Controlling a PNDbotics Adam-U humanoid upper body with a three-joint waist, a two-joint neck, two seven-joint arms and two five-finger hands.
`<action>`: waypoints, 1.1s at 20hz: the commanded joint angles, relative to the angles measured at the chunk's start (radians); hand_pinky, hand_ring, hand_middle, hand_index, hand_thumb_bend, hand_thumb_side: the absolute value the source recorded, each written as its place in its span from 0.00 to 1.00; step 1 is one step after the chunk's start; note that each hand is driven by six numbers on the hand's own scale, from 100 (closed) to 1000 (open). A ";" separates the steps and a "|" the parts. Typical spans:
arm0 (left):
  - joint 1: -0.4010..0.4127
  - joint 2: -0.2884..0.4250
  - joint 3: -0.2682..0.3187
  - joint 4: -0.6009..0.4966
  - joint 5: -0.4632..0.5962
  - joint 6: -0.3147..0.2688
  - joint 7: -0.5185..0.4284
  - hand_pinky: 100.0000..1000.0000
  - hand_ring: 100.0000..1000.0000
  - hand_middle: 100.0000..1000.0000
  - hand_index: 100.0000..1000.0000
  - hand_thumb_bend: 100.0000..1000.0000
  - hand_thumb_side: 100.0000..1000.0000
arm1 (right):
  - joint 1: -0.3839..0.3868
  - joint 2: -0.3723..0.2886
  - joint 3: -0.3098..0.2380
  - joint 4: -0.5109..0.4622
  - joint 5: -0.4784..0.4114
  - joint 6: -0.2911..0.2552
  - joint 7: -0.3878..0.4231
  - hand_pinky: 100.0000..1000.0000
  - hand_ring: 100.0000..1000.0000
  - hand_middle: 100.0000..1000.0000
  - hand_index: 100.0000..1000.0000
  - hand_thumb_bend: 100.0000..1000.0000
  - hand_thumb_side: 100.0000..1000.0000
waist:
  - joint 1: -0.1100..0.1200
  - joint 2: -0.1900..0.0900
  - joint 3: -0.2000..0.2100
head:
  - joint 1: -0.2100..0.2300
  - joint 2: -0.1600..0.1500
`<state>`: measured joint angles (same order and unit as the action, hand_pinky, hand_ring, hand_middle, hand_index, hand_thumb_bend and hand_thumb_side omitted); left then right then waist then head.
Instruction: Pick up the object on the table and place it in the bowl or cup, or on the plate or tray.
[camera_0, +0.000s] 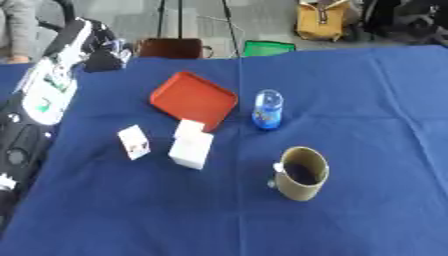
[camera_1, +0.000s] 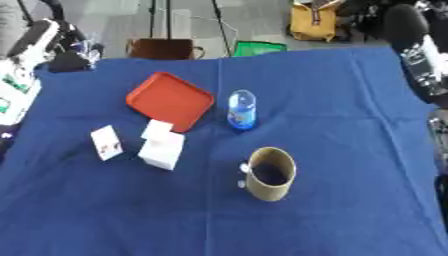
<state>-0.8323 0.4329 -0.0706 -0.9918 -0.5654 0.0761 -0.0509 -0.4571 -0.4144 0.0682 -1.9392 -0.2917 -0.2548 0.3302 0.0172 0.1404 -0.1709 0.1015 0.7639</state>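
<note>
Nothing placed yet; tray (camera_0: 192, 97) bare, cup (camera_0: 303, 173) upright and holding nothing I can see. Two white boxes (camera_0: 190, 145) touch just off the tray's near corner; small cube (camera_0: 133, 142) beside them; bottle (camera_0: 268, 109) upright by the tray. My left hand (camera_0: 103, 47) at the worktop's (camera_0: 367, 100) far-left edge; fingers unclear, cannot tell. All pick-ups remain.

Both head eyes look steeply down on the same blue table (camera_0: 350, 100), nearly identical views.
</note>
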 joint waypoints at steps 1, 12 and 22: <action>-0.054 -0.009 0.002 0.068 0.014 -0.053 0.059 0.35 0.37 0.34 0.52 0.00 0.31 | -0.022 -0.003 0.004 -0.021 -0.012 -0.001 0.013 0.73 0.65 0.68 0.77 0.17 0.48 | -0.002 -0.008 -0.012 | 0.024 -0.004; -0.083 -0.064 -0.002 0.179 -0.039 -0.189 0.185 0.48 0.57 0.52 0.69 0.00 0.37 | -0.034 0.010 0.012 -0.028 -0.019 0.002 0.029 0.73 0.65 0.68 0.77 0.17 0.48 | -0.004 0.013 -0.052 | 0.049 -0.028; -0.062 -0.102 -0.036 0.203 -0.368 -0.287 0.082 0.73 0.85 0.83 0.92 0.22 0.61 | -0.030 0.012 0.012 -0.028 -0.017 0.000 0.031 0.73 0.64 0.68 0.77 0.17 0.48 | -0.008 0.018 -0.057 | 0.041 -0.026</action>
<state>-0.8790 0.3235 -0.1050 -0.7816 -0.8927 -0.2019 0.0466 -0.4750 -0.3965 0.0859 -1.9475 -0.3025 -0.2531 0.3589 0.0118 0.1703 -0.2265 0.1446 0.7446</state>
